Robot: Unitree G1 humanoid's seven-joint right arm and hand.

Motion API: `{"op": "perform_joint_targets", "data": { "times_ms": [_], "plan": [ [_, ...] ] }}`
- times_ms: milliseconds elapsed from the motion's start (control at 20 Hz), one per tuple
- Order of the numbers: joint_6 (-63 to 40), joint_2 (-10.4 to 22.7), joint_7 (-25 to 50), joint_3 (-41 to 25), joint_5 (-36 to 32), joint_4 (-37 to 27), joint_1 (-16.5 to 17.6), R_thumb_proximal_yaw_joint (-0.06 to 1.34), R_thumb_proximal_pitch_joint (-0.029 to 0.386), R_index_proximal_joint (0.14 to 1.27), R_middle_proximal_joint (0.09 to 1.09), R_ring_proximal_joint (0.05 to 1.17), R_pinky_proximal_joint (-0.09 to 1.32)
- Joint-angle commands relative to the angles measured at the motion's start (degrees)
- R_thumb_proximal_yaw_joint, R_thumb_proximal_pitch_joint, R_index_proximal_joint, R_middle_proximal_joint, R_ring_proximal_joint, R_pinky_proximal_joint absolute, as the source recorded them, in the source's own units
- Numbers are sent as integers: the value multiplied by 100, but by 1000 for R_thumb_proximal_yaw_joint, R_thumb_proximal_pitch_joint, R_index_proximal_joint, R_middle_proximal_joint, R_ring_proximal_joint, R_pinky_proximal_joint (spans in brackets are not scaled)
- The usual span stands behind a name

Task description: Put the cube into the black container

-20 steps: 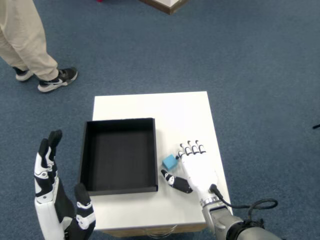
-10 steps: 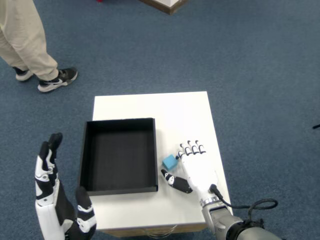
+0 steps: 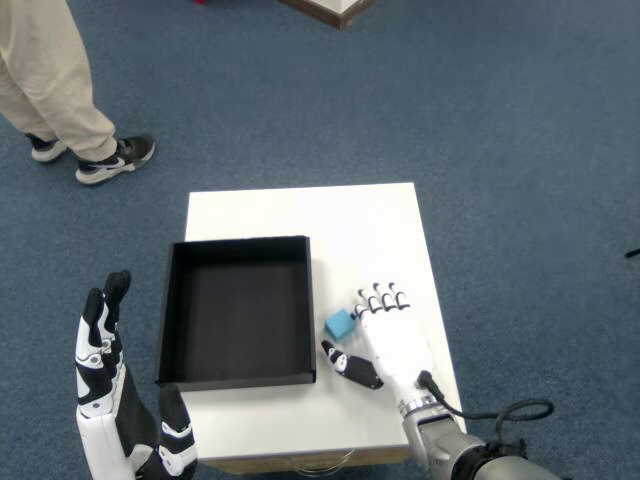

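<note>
A small blue cube point(image 3: 339, 323) lies on the white table point(image 3: 350, 225), just right of the black container point(image 3: 238, 311). The container is a shallow square tray with nothing inside. My right hand point(image 3: 391, 335) rests low over the table right beside the cube, fingers open and pointing away from me, thumb point(image 3: 351, 366) stretched out to the left below the cube. The cube sits between the thumb and the index finger, touching neither as far as I can tell. My left hand point(image 3: 115, 412) hangs open off the table's left front corner.
A person's legs and sneakers point(image 3: 110, 158) stand on the blue carpet at the far left. A wooden corner point(image 3: 335, 8) shows at the top. A black cable point(image 3: 505, 412) trails from my right wrist. The table's right edge runs close to my right hand.
My left hand has sunk lower and slightly toward me. My right hand and the cube have stayed where they were.
</note>
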State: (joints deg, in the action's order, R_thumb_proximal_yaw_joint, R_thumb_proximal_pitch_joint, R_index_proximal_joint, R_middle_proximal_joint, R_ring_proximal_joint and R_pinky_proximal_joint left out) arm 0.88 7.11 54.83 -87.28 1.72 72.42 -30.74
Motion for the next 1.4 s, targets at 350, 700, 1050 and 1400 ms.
{"op": "perform_joint_targets", "data": {
  "times_ms": [350, 700, 1050, 1400],
  "plan": [
    [105, 21, 421, 40, -1, -122, -227, 377, 81, 627, 248, 183, 91],
    [97, 25, 431, 55, 69, -136, -269, 402, 81, 640, 269, 202, 135],
    [99, 22, 399, 46, 102, -145, -246, 467, 95, 664, 275, 205, 148],
    [-101, 22, 611, 37, 92, -71, -196, 700, 143, 901, 313, 217, 144]
  ]
}}
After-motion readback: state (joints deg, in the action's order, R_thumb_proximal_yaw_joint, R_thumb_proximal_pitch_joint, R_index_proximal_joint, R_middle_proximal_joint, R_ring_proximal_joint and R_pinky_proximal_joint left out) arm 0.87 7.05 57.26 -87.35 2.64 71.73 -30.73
